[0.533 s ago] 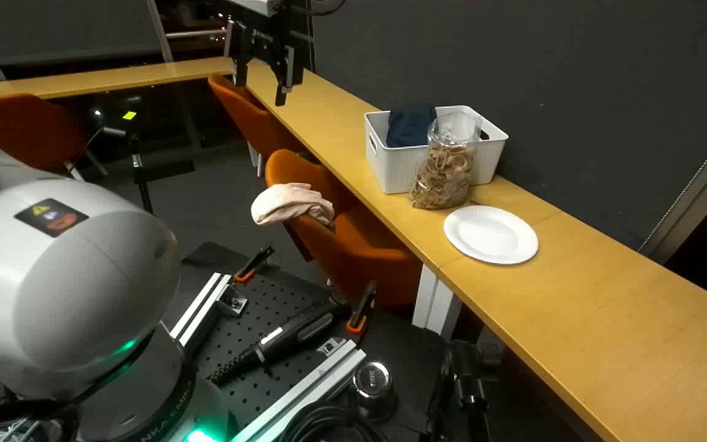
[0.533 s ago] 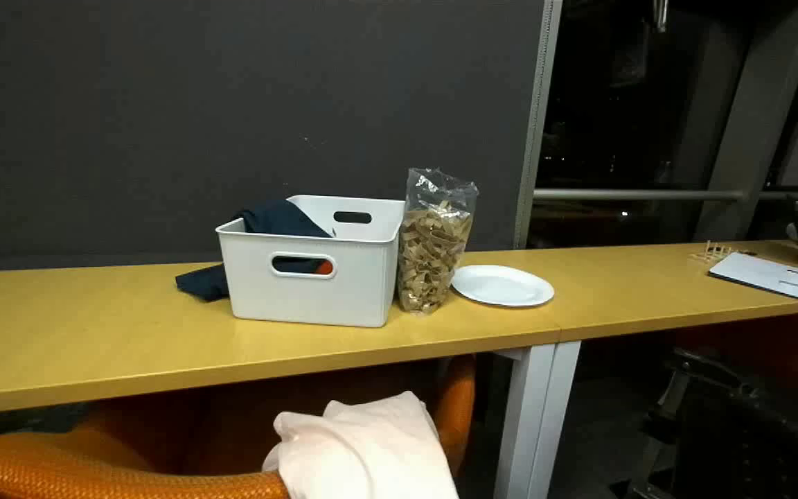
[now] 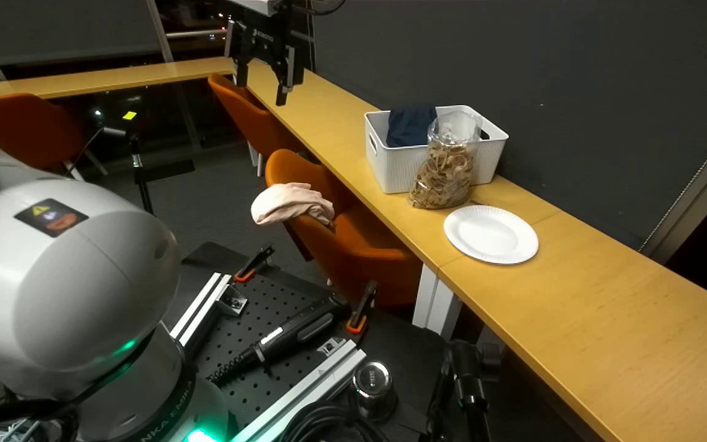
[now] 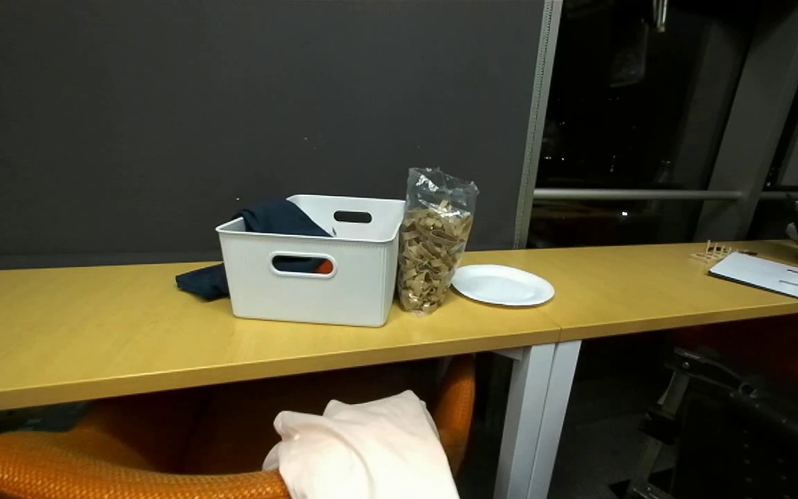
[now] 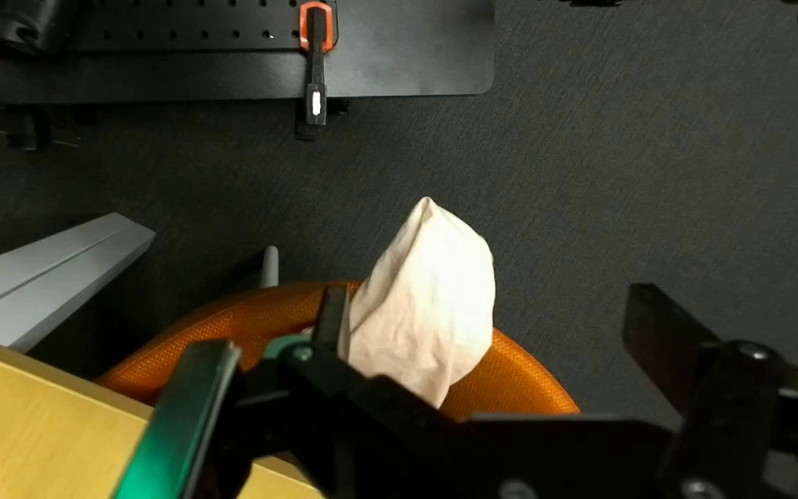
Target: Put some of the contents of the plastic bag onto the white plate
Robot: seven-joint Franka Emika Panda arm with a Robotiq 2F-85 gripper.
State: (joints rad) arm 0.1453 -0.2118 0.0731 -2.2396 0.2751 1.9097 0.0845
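"nka emika" lettering (image 3: 170,412) on arm (image 3: 96,282), jaws apart

The clear plastic bag (image 4: 438,239) (crinkled above its tan contents (image 4: 431,262)) stands beside the white plate (image 4: 503,285).

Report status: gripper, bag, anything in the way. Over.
Gripper open, nothing held. Plastic bag standing on the table between white tub and white plate, contents inside. Tub close beside bag, might crowd the approach.
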